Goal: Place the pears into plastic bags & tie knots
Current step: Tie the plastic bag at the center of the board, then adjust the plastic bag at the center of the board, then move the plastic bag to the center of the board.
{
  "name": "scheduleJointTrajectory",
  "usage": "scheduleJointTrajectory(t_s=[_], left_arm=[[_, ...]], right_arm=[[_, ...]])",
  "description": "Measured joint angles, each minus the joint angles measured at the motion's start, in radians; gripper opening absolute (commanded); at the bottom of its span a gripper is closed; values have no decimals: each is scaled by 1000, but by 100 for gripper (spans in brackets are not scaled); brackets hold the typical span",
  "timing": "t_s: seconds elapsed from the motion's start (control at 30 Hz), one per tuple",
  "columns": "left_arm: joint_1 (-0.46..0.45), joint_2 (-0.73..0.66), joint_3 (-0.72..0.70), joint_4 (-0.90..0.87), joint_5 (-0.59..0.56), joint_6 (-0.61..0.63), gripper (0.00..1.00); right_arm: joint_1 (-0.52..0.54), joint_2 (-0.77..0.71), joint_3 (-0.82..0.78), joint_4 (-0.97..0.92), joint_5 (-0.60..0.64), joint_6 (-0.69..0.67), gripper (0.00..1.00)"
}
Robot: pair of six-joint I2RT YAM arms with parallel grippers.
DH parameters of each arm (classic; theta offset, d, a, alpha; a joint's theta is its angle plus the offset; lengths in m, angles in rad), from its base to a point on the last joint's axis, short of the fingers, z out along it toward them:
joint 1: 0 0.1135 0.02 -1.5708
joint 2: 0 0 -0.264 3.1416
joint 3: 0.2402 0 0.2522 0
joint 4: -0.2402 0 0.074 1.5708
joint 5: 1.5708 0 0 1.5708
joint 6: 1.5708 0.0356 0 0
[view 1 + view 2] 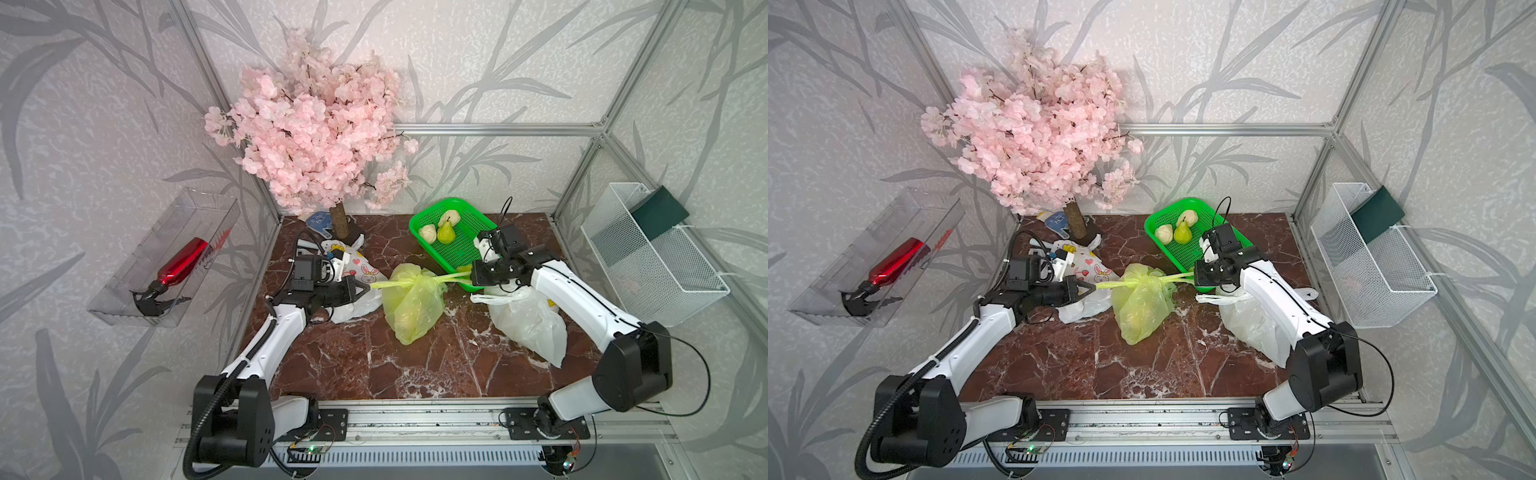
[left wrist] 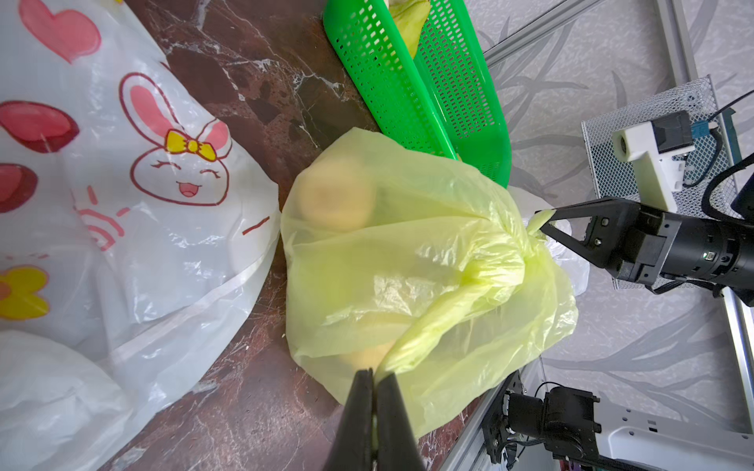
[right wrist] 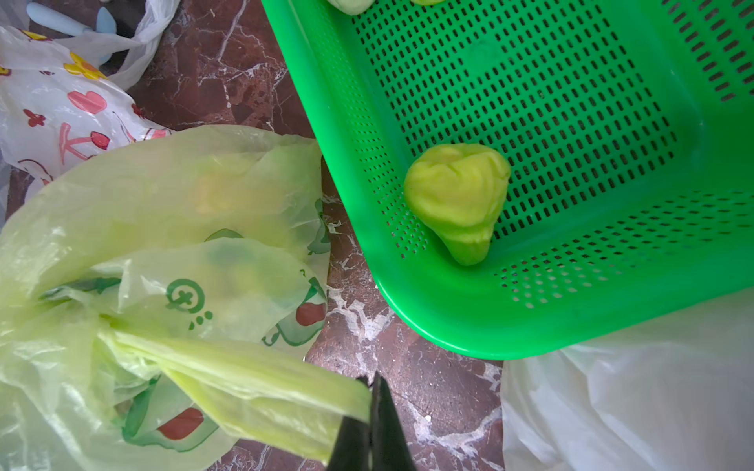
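Bags (image 1: 528, 320), three (one yellow-green bag (image 1: 413, 309)); left hand (image 1: 369, 286), right hand (image 1: 471, 274) pinching its straps (image 1: 390, 284)

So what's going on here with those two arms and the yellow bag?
Both arms are tying the yellow-green avocado-print bag. The left gripper and the right gripper are each shut on one of its handle straps, pulled to opposite sides, with the knot bunched at the bag's top. Fruit shows through the plastic. A pear and other fruit lie in the green basket. A rabbit-print white bag and a plain white bag flank it.
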Motion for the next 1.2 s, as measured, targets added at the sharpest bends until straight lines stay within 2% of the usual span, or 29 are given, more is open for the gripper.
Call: scheduleJointTrajectory(t_s=[0.23,0.27,0.3,0.33,0.37,0.47,0.6,0.7,0.8,1.0,1.2], left_arm=[[7,22,13,-52,-21,44,0],[-6,34,33,-79,-43,63,0],[-21,48,61,-112,-64,82,3],[-32,56,86,-138,-79,97,10],[-39,60,121,-175,-100,112,19],[-40,47,193,-226,-136,140,37],[-64,1,207,-215,-144,143,56],[-100,11,206,-178,-132,138,65],[-148,90,208,-117,-124,136,71],[-214,320,230,-77,-113,135,72],[-331,373,213,-7,-79,67,65]], right_arm=[[-29,0,-38,-6,6,-43,0],[-25,0,-38,-8,14,-50,3],[-20,0,-35,-18,26,-57,21],[-14,0,-29,-35,40,-58,31],[-8,-1,-19,-58,65,-64,36],[20,-30,2,-128,132,-58,44],[40,-170,-26,-197,143,-8,53],[37,-303,-111,-203,132,31,56],[-16,-338,-190,-198,107,52,57],[-143,-221,-299,-123,98,68,58],[-288,-177,-309,-93,223,29,60]])
